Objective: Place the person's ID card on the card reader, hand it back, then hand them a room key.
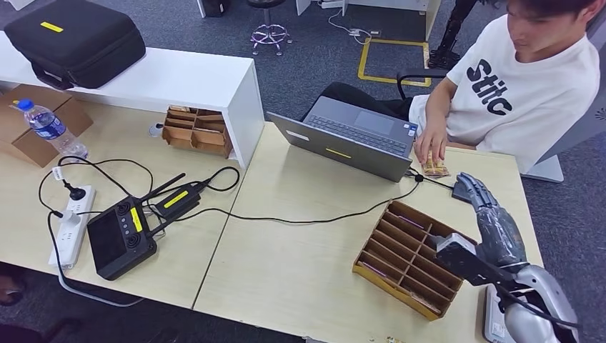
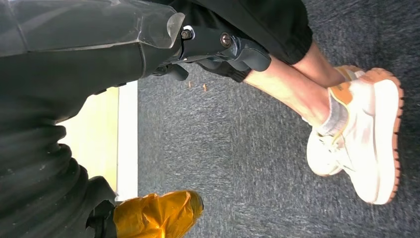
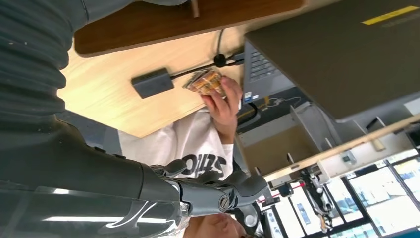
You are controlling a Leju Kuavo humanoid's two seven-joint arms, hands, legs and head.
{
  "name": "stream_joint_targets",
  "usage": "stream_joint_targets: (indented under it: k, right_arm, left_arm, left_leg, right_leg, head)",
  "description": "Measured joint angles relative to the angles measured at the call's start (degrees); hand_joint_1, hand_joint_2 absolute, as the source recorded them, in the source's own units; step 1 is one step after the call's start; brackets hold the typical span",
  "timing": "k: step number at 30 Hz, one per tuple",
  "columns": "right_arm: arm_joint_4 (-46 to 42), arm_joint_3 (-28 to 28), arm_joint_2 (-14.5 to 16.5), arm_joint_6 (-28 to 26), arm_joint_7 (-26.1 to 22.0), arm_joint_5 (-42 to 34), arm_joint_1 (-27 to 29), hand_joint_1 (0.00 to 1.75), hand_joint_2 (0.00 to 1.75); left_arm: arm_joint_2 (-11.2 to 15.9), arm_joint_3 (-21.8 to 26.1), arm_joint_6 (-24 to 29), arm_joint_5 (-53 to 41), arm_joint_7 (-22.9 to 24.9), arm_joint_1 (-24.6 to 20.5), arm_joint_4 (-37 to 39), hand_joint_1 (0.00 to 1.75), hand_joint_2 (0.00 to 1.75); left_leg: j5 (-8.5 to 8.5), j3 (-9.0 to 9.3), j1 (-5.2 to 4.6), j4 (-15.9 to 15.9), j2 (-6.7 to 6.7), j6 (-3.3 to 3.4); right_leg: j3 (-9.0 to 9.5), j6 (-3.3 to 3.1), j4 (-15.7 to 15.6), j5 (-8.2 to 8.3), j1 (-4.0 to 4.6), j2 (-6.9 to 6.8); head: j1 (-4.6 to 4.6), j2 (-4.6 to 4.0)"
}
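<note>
We are holding our right hand (image 1: 477, 200) out over the counter (image 1: 300, 264) near its far right edge, fingers apart and gripping nothing. Bare counter is lying open to its left, up to the laptop (image 1: 350, 136); the divider tray (image 1: 407, 257) is sitting just beside the wrist. The card (image 1: 433, 168) is lying just ahead of the hand, on the counter, under the person's hand (image 1: 431, 146). Our left hand (image 2: 218, 49) is hanging over carpet; we cannot tell its state.
</note>
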Motion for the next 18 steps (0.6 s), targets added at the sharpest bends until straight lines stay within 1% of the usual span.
stream_joint_targets:
  k: [3, 7, 18]
  right_arm:
    - [0.63, 0.55, -1.60, 0.50, 0.56, 0.00, -0.24, 0.00, 1.75]
    - [1.29, 1.19, -2.91, 0.96, 1.02, -0.07, -0.53, 0.00, 1.75]
    - [3.07, 3.01, -4.06, 1.63, 1.73, -0.51, -1.68, 0.00, 1.75]
  left_arm:
    - [0.21, 0.16, 0.02, 0.20, -0.03, 0.10, 0.00, 0.00, 1.75]
    - [0.38, 0.40, 0.05, 0.32, -0.09, 0.26, 0.00, 0.00, 1.75]
    - [0.54, 0.66, 0.10, 0.47, -0.13, 0.40, 0.00, 0.00, 1.75]
  left_leg:
    - [0.00, -0.01, 0.00, 0.00, 0.00, 0.00]
    - [0.00, 0.00, 0.00, 0.00, 0.01, 0.00]
    - [0.00, 0.00, 0.00, 0.00, 0.01, 0.00]
  right_leg:
    - [0.00, 0.00, 0.00, 0.00, 0.00, 0.00]
    - [0.00, 0.00, 0.00, 0.00, 0.00, 0.01]
    - [0.00, 0.00, 0.00, 0.00, 0.00, 0.00]
  head:
    - [0.01, 0.00]
    - [0.01, 0.00]
    - [0.01, 0.00]
